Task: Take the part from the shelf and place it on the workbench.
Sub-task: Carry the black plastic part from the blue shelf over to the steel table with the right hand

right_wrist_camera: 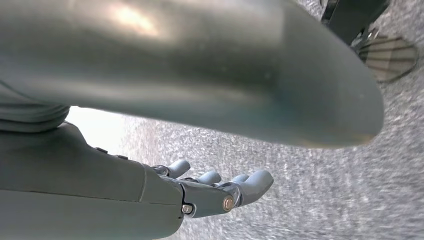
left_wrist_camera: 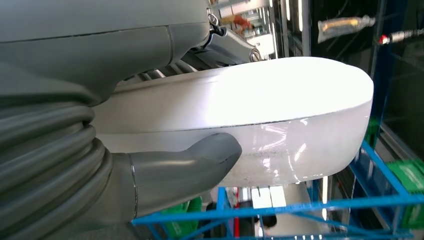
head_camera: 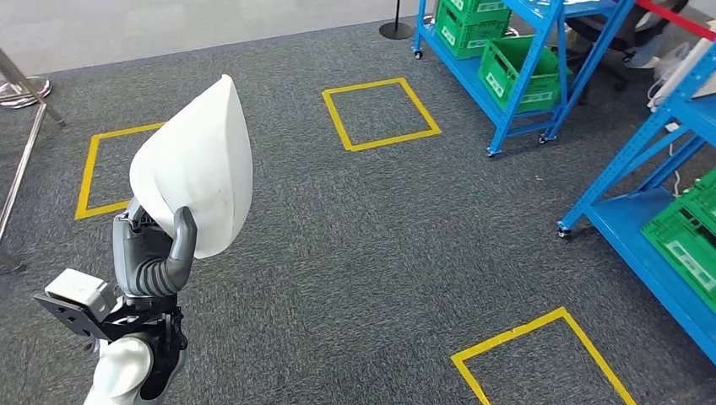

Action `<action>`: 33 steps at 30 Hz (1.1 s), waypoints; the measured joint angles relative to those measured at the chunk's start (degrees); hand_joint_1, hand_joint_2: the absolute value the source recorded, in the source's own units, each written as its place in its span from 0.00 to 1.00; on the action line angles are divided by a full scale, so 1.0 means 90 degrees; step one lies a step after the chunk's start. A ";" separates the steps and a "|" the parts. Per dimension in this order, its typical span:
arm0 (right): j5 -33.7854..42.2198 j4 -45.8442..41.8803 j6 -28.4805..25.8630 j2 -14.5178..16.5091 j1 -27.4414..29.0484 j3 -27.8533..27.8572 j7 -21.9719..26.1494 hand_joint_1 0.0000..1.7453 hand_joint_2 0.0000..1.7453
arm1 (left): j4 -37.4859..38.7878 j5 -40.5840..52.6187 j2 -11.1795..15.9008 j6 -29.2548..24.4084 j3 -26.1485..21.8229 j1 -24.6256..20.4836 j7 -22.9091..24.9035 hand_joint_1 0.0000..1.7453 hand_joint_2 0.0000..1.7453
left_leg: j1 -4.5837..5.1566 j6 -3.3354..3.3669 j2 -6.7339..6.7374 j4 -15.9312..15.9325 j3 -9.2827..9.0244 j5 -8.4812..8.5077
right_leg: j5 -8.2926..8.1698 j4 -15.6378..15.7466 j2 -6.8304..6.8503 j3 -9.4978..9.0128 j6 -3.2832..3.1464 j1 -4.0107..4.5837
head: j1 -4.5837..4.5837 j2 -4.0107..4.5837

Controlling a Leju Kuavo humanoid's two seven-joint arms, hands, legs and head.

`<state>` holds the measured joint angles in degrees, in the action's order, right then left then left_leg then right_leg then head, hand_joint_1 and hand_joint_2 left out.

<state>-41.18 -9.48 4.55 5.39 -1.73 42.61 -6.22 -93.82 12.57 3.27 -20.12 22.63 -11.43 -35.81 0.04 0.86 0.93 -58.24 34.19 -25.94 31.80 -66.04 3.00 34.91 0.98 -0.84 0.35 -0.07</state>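
**Left hand carries the white part over the carpet**

The left hand grips the part, a white, smooth shell with a rounded body tapering to a point. In the head view the part stands upright above the hand, point up, raised over the grey carpet. The thumb presses against the part's glossy side, and the darker fingers lie behind its upper edge.

The right hand hangs over the carpet with its fingers stretched out and apart, holding nothing.

Yellow tape squares mark the carpet. Blue shelves stand at the far right, with green crates on their lower levels. A second blue shelf sits nearer on the right, also carrying a green crate.
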 joint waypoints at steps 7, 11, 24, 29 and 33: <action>-0.0073 0.0001 0.0071 0.0046 0.0150 0.0273 0.0113 0.00 0.00 | 0.0301 -0.0073 -0.0195 0.0585 -0.0571 0.0252 0.0228 1.00 1.00 | -0.0039 -0.0016 -0.0585 -0.0056 0.0003 -0.0013 | 0.0240 -0.0720 -0.0366 0.0407 -0.0018 -0.0007 | 0.0022 0.0000; -0.0083 0.0001 0.0088 0.0037 0.0152 0.0276 0.0134 0.00 0.00 | 0.0298 -0.0075 -0.0189 0.0553 -0.0572 0.0258 0.0223 1.00 1.00 | -0.0045 -0.0142 -0.0920 -0.0102 0.0052 -0.0020 | -0.0364 0.0662 -0.0797 -0.0167 -0.0066 -0.0015 | 0.0025 0.0000; -0.0294 0.0001 0.0186 0.0026 0.0196 0.0276 0.0139 0.00 0.00 | 0.0139 -0.0170 0.0038 0.0320 -0.0611 0.0591 0.0149 1.00 1.00 | -0.0035 -0.0356 0.0125 -0.0671 0.0252 -0.0316 | -0.0359 0.0772 0.0287 -0.0259 -0.0285 0.0054 | -0.0050 0.0000; -0.0331 0.0001 0.0243 -0.0014 0.0161 0.0269 0.0165 0.00 0.00 | 0.0066 -0.0269 0.0139 0.0240 -0.0666 0.0664 0.0100 1.00 1.00 | 0.0015 -0.0150 0.0134 -0.0059 -0.0055 -0.0095 | -0.0307 0.0759 0.0590 -0.0336 -0.0110 0.0075 | -0.0022 0.0000; -0.0389 0.0001 0.0268 -0.0045 0.0138 0.0249 0.0143 0.00 0.00 | -0.0040 -0.0274 0.0175 0.0211 -0.0688 0.0724 0.0088 1.00 1.00 | -0.0039 -0.0024 -0.0160 0.0008 -0.0063 -0.0022 | 0.0216 -0.0101 -0.0151 0.0026 0.0018 0.0016 | 0.0010 0.0000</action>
<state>-44.68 -9.46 6.96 4.98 -0.49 44.86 -4.93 -94.18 10.10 4.85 -18.23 16.43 -4.91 -35.02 -0.31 0.64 -0.51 -58.17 33.62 -26.14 33.75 -66.95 1.64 35.15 1.14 -0.70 0.44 -0.07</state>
